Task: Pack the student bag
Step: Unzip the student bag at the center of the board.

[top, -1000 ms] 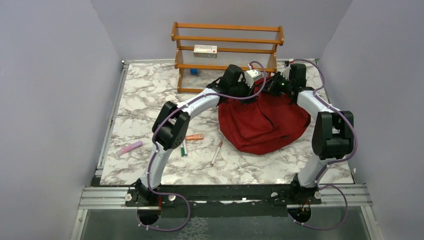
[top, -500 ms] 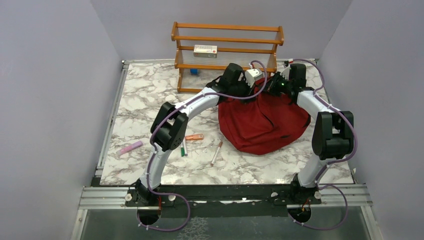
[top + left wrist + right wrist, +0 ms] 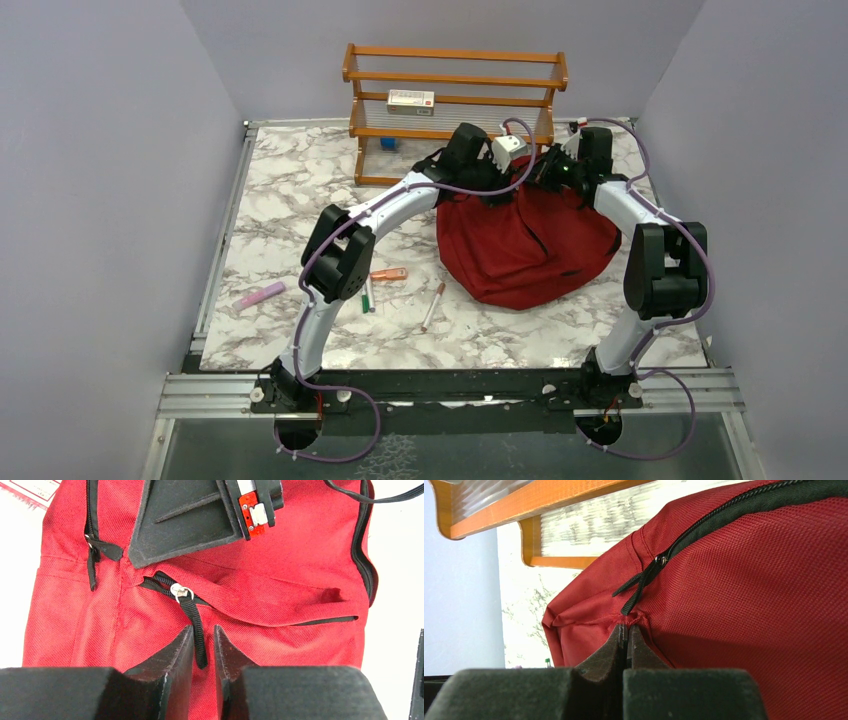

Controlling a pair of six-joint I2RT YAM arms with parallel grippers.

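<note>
The student bag [image 3: 525,250], dark red fabric with black zippers, lies slumped on the right of the marble table. In the left wrist view my left gripper [image 3: 204,627] stands slightly open over the bag [image 3: 280,545]. A black zipper pull strap [image 3: 196,625] hangs loose between its fingertips, below the metal slider [image 3: 181,591] of a partly open pocket zipper. My right gripper [image 3: 628,627] is shut on a small pinch of the bag's fabric [image 3: 749,580], just under another zipper pull [image 3: 636,587]. Both grippers meet at the bag's far top edge [image 3: 535,168].
A wooden rack [image 3: 455,85] stands behind the bag with a white box [image 3: 411,100] on its shelf. Left of the bag lie an orange marker [image 3: 390,274], a green pen [image 3: 367,297], a red-tipped pen [image 3: 434,304] and a pink marker [image 3: 260,296].
The left arm's elbow has shifted slightly to the left. The right arm and the bag look the same.
</note>
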